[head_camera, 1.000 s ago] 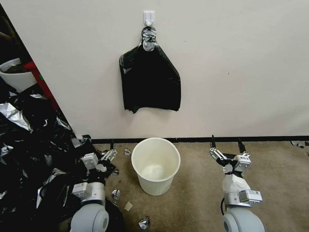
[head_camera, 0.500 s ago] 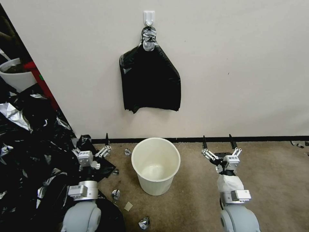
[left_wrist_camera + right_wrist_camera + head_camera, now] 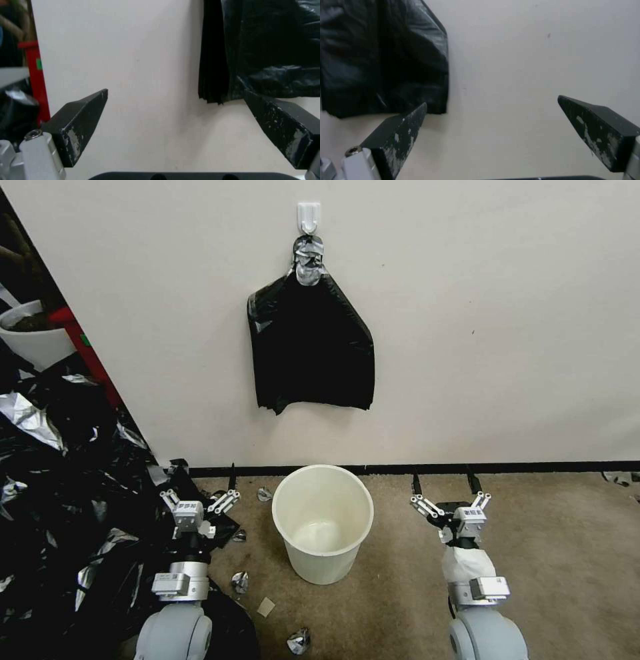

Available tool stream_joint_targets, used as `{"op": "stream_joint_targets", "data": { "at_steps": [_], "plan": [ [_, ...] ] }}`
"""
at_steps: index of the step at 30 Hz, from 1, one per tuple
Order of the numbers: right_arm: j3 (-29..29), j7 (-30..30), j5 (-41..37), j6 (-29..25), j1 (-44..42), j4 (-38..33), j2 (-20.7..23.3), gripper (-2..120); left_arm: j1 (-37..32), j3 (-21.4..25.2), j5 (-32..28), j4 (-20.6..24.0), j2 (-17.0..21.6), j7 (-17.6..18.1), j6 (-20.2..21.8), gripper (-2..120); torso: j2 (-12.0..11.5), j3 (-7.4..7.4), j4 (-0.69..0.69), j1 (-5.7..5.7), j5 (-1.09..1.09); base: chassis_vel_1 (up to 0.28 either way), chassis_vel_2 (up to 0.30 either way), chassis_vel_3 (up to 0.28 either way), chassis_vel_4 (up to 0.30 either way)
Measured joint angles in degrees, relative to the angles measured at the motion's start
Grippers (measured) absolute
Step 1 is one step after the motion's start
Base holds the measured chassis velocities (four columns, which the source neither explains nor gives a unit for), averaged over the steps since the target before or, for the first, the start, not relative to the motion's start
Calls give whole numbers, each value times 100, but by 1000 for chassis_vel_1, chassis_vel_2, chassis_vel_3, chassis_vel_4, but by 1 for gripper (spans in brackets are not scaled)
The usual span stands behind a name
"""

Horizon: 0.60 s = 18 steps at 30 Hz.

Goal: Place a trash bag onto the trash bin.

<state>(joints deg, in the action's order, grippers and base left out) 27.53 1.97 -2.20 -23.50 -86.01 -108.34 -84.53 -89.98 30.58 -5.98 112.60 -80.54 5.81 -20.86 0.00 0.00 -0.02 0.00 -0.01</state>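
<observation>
Trash bin (image 3: 323, 523) on carpet (image 3: 573, 553)

Plant pot (image 3: 30, 337) cut by left edge; scrap heap (image 3: 60, 500) runs off frame.

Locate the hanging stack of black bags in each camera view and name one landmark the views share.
Head view: the stack of black bags hangs from a wall hook, above the trash bin.
Left wrist view: the stack is beyond the left gripper, with its lower corner showing.
Right wrist view: the stack's lower edge hangs beyond the right gripper.
Shared landmark: the stack's ragged bottom edge against the white wall.
</observation>
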Motion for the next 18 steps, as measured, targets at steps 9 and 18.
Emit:
{"op": "stream_joint_targets", "data": {
  "at_steps": [9,18],
  "plan": [
    [-1523,-592,-2490,-266,2286,1332,262,100,-424,-20,-882,661,65,110,769,100,0,1,2,1,1,0,0,0,0],
    [-2698,-1433,-4776,-281,4516,2341,-115,100,-788,254,-664,898,123,285,821,100,-1,1,3,1,-3,0,0,0,0]
  ]
}}
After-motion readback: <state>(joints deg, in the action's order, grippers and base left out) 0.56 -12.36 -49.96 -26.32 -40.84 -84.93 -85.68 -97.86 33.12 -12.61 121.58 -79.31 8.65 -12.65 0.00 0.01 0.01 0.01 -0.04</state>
